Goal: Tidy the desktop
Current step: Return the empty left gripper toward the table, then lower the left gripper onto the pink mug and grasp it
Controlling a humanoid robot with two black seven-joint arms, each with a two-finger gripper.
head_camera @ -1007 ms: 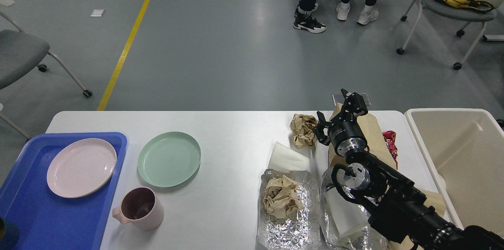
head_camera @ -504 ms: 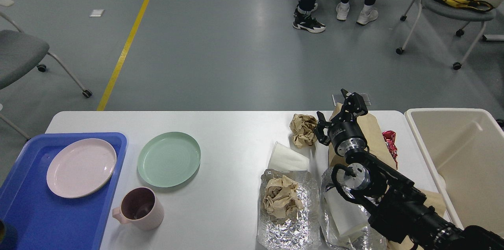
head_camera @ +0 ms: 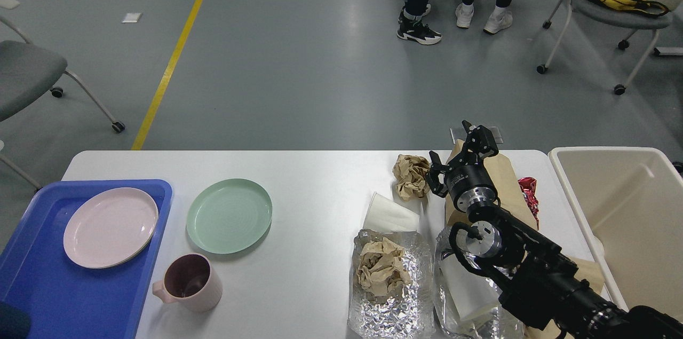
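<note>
The white desktop point(head_camera: 309, 179) holds a green plate point(head_camera: 229, 215), a pink mug point(head_camera: 189, 282), a crumpled brown paper ball point(head_camera: 410, 174), a white paper cup point(head_camera: 389, 213) on its side, and a foil sheet point(head_camera: 392, 309) with crumpled paper point(head_camera: 380, 270) on it. My right gripper point(head_camera: 456, 155) stands open above a flat brown paper bag point(head_camera: 507, 179), just right of the paper ball, with nothing between its fingers. Only part of a dark cup shows at the lower left corner.
At the left edge, a blue tray point(head_camera: 64, 296) carries a pink plate point(head_camera: 110, 226). A beige bin point(head_camera: 629, 221) stands off the right end. A red wrapper point(head_camera: 529, 192) lies by the bag, and a shiny foil bag point(head_camera: 459, 285) sits under my right arm. People and chairs are beyond the table.
The dark cup at the lower left corner has come slightly further into the view. My right arm and the things on the desktop have not moved.
</note>
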